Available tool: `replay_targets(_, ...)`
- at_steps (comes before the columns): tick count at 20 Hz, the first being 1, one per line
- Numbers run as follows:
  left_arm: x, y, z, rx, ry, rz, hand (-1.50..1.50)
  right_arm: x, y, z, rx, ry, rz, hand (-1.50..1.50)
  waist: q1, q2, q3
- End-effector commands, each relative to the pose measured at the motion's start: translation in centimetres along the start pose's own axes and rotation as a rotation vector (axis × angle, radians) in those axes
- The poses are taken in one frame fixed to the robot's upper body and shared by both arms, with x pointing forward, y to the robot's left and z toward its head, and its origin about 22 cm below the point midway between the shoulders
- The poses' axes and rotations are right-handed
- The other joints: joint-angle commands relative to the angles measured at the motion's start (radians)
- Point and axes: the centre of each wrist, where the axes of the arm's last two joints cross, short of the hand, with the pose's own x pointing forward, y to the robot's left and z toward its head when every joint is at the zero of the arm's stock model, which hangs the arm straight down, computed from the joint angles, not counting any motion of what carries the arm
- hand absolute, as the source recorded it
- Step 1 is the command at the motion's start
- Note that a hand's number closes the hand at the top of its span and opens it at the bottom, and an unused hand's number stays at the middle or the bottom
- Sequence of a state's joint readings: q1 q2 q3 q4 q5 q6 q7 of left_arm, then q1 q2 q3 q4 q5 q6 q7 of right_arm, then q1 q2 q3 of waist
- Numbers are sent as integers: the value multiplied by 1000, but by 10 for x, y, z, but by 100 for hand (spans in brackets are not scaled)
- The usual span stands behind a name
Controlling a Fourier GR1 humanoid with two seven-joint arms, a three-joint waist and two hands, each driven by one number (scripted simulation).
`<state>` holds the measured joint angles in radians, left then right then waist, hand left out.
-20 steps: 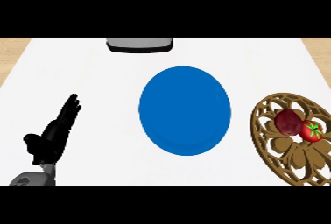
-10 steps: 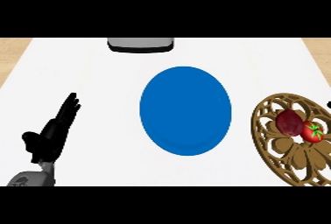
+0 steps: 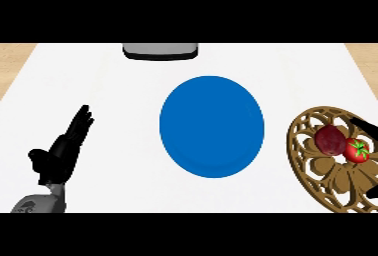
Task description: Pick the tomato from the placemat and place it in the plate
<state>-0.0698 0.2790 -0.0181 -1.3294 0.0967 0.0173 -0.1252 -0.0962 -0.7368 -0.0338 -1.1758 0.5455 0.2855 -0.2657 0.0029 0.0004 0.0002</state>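
A small red tomato (image 3: 357,151) with a green stem lies on the brown openwork placemat (image 3: 325,180) at the right edge. Touching its left side is a dark red rounded fruit (image 3: 330,139). The blue plate (image 3: 212,125) lies in the middle of the white counter with nothing on it. A black sliver of my right hand (image 3: 365,125) comes in at the right edge, just above the tomato and apart from it. My left hand (image 3: 63,150) rests open at the lower left, fingers straight and pointing up, far from the plate.
A grey object (image 3: 161,50) sits at the counter's far edge, behind the plate. Wooden floor shows past the counter's top corners. White counter lies between the left hand and the plate.
A black part of my right hand has come into view at the right edge, over the placemat. The left hand, plate and tomato have not moved.
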Motion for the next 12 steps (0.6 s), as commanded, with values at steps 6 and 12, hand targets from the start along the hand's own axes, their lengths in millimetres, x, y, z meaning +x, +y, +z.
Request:
replay_targets(6, 8, 6, 8, 2, -15, -12, 0, -12, 14, -30, 3, 61, 34, -150, 2, 0, 0)
replay_targets(12, 6, 13, -15, -10, 2, 12, 0, -11, 36, -50, 73, -60, 46, 150, 3, 2, 0)
